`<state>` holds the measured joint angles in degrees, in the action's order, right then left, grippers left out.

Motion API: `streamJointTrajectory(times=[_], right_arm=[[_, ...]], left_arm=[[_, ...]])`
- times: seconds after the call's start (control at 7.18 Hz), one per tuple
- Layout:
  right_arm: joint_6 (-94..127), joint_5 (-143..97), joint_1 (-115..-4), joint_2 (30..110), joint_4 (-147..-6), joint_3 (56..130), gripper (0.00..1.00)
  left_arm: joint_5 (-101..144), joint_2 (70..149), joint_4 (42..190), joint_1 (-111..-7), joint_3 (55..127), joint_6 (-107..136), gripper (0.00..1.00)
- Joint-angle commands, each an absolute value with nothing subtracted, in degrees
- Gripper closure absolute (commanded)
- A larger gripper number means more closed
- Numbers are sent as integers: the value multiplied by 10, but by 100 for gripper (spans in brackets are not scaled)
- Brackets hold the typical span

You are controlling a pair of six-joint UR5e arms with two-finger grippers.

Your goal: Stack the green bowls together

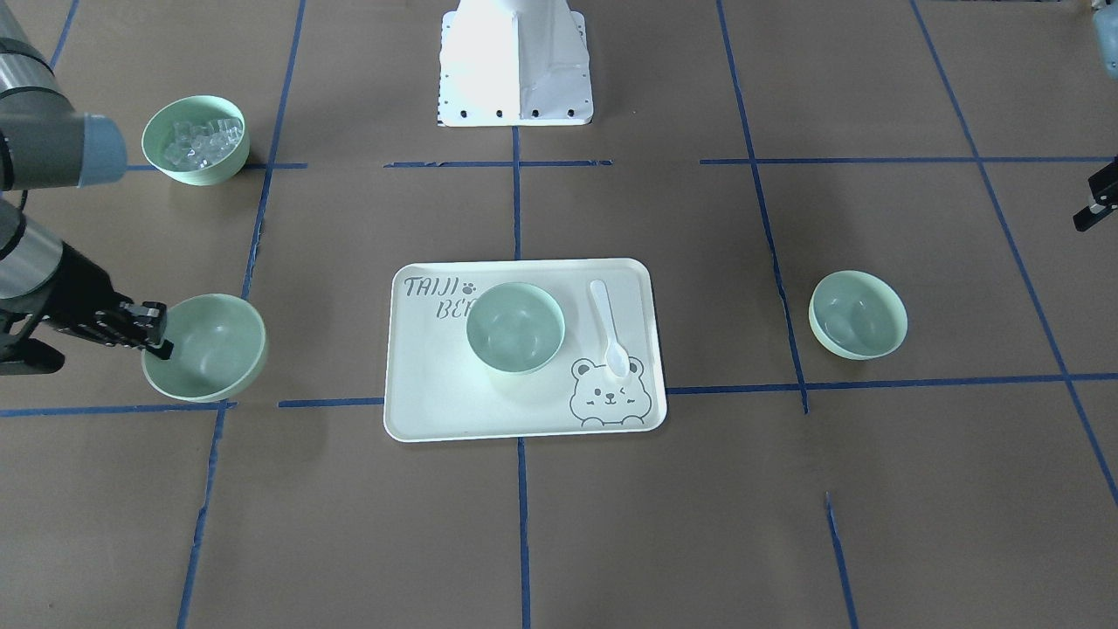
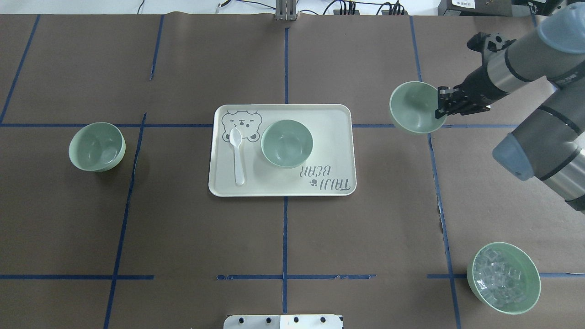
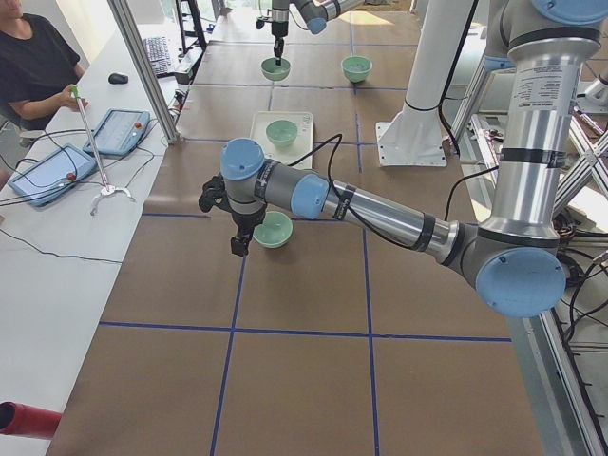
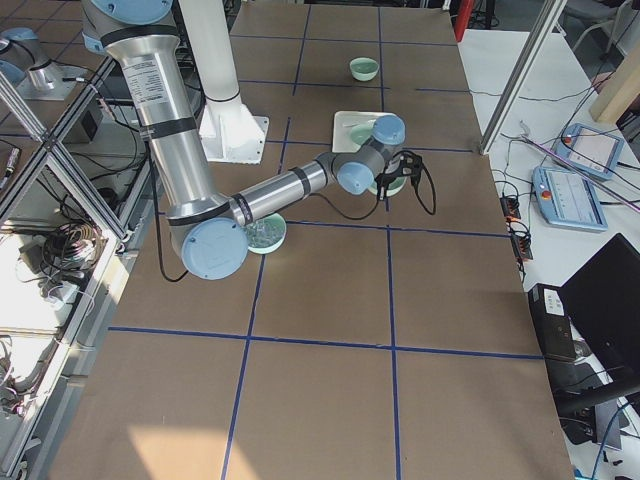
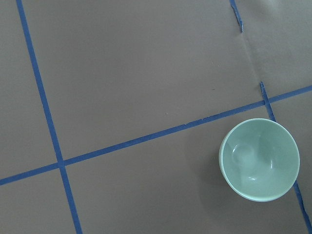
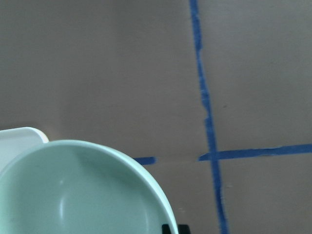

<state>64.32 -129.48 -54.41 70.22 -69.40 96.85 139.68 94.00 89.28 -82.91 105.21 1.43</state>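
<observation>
Four pale green bowls show. One [image 2: 97,146] stands alone on the table's left side and also shows in the left wrist view [image 5: 259,159]. One [image 2: 287,143] stands in the cream tray [image 2: 329,119]. My right gripper [image 2: 439,109] is shut on the rim of the third bowl [image 2: 415,108], right of the tray; the right wrist view shows this bowl [image 6: 73,195] close up. It is clear of the table. My left gripper [image 1: 1093,210] hangs above the table near the lone bowl [image 1: 858,314]; it is open.
A white spoon [image 2: 237,155] lies in the tray beside the bear drawing. A green bowl of clear glassy chunks [image 2: 503,278] stands at the near right. The robot's white base [image 1: 515,65] sits at the table's near edge. Operators' devices lie on a side table.
</observation>
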Motion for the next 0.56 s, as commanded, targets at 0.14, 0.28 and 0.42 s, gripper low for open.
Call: streamJointTrajectory(times=[0.14,0.28,0.42], right_arm=[[851,-1201,-401,555,-712,960,100],[876,-1173,-377,518,-712,928,100],[867,-1172,-377,505,-712,912,100]], left_arm=[[1398,940,892,-829,1047,16,0],[1398,940,892,-829,1047,16,0],[1399,940,892,-829,1049,16,0]])
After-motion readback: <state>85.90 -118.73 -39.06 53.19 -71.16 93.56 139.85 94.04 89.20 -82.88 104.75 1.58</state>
